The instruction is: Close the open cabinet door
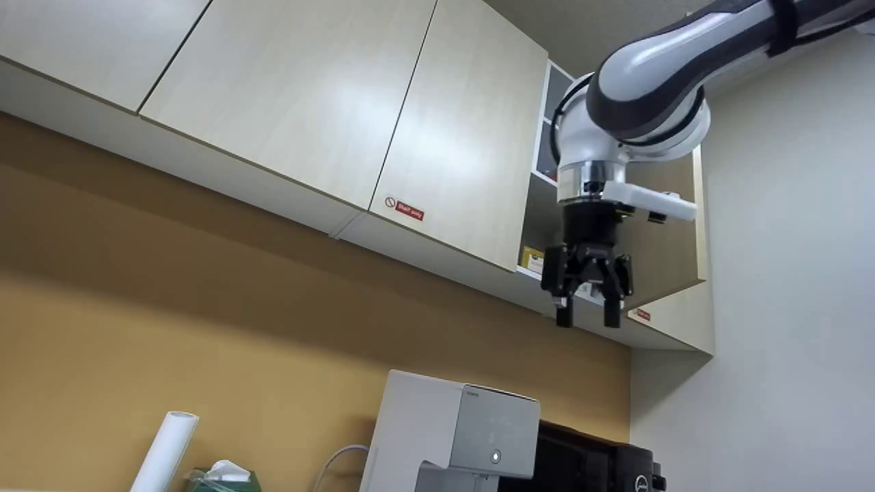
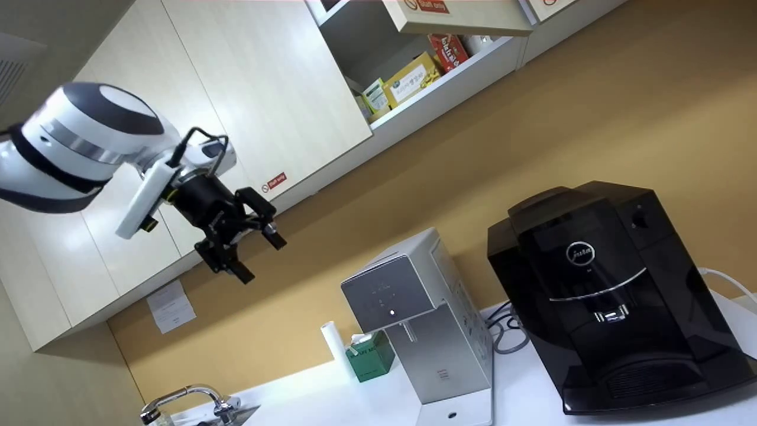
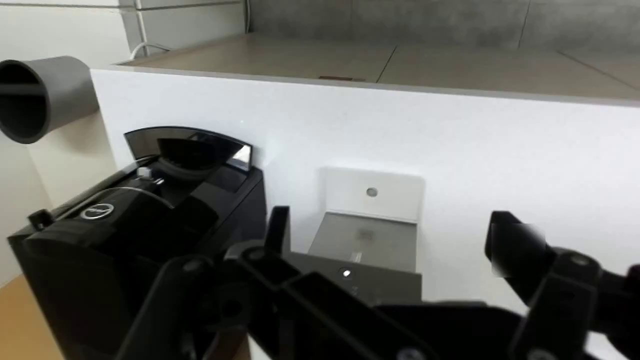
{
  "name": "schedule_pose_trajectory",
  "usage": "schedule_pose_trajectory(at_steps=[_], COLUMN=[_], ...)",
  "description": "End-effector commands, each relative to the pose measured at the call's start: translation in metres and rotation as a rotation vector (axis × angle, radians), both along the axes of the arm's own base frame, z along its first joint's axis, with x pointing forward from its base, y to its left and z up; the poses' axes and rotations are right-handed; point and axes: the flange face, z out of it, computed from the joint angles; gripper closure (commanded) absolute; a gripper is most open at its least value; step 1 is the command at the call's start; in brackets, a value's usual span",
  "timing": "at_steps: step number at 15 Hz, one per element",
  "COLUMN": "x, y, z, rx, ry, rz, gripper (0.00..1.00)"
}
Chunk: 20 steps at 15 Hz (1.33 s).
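Observation:
The cabinet door, a flat beige panel [image 1: 666, 256], stands swung open at the right end of the wall cabinets. Its lower part with a red-and-white label [image 2: 482, 13] shows at the top edge of an exterior view; the rest is cut off there. The arm hides part of it in an exterior view. Behind it is the open cabinet with white shelves [image 2: 378, 50]. My gripper [image 1: 588, 318] is open and empty, pointing down, apart from the door. It also shows in an exterior view [image 2: 260, 255] and the wrist view [image 3: 392, 225]. The door is out of the wrist view.
Food boxes [image 2: 409, 80] sit on the cabinet's lower shelf. Wider closed doors [image 1: 465, 137] flank the opening. Below stand a grey-white water dispenser [image 2: 414, 296] and a black coffee machine [image 2: 603, 296] on a white counter [image 3: 475, 150]. A side wall [image 1: 786, 273] borders the cabinets.

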Motion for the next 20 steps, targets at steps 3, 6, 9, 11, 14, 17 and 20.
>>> schedule_pose_trajectory(at_steps=[3, 6, 9, 11, 14, 17, 20], x=[-0.017, -0.017, -0.013, -0.017, -0.031, -0.045, -0.047], y=[-0.020, -0.028, -0.072, -0.106, -0.154, -0.179, -0.182], z=[0.037, 0.044, 0.068, 0.089, 0.129, 0.161, 0.156], rx=[0.011, 0.021, 0.039, 0.030, -0.011, -0.059, -0.049], ry=[-0.099, -0.137, -0.204, -0.268, -0.405, -0.562, -0.531], rz=[-0.087, -0.133, -0.301, -0.373, -0.435, -0.475, -0.445], gripper=[0.00, 0.00, 0.00, 0.00, 0.00, 0.00, 0.00])
